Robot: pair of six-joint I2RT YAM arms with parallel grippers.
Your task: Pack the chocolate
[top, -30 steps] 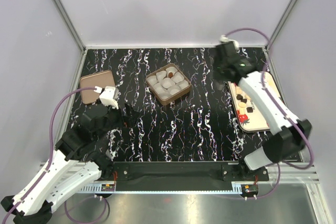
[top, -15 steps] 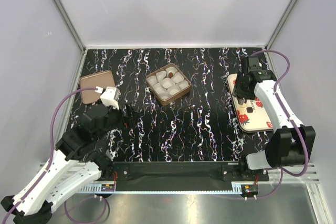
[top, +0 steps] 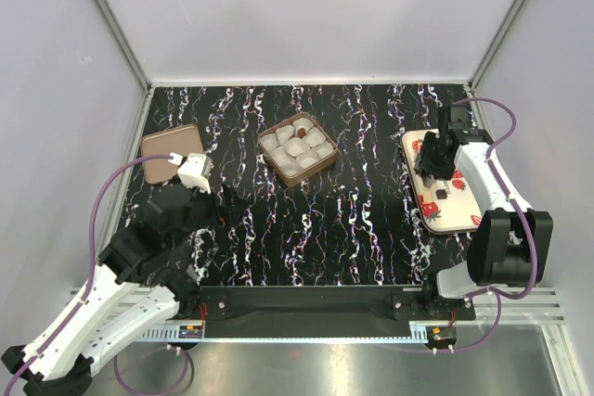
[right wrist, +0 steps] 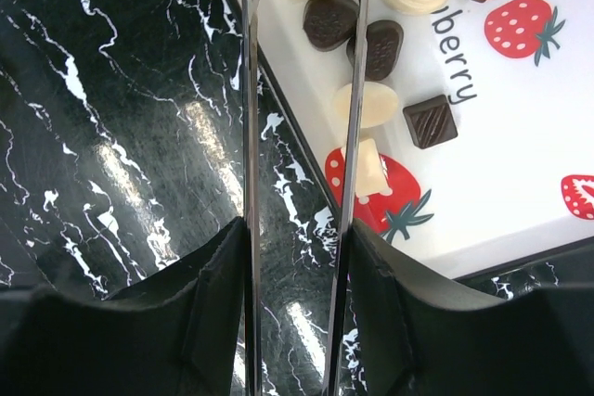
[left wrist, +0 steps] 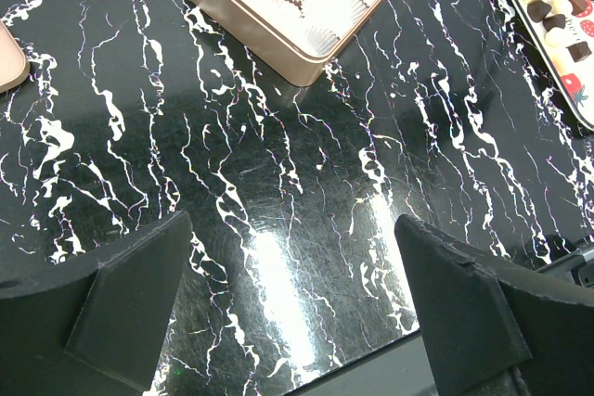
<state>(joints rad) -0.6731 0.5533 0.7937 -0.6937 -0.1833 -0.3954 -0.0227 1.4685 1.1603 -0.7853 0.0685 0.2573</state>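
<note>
A: Where's the right gripper (top: pixel 432 172)?

B: Over the white rectangular tray printed with red strawberries (right wrist: pixel 501 183), its thin jaws apart, with nothing pinched that I can see. The small dark and pale chocolate pieces (right wrist: pixel 376 48) lie loose there, crowded near the tray's edge.

A: The risk?

B: They sit close together — closing could catch two, or flick one onto the black marbled table (left wrist: pixel 278 183). A smooth piece might also slip on the way to the gold square tin of white paper cups (top: pixel 298 148), which is well apart.

A: And the left gripper (left wrist: pixel 297 303)?

B: Wide open, empty — hovering over the table.
</note>
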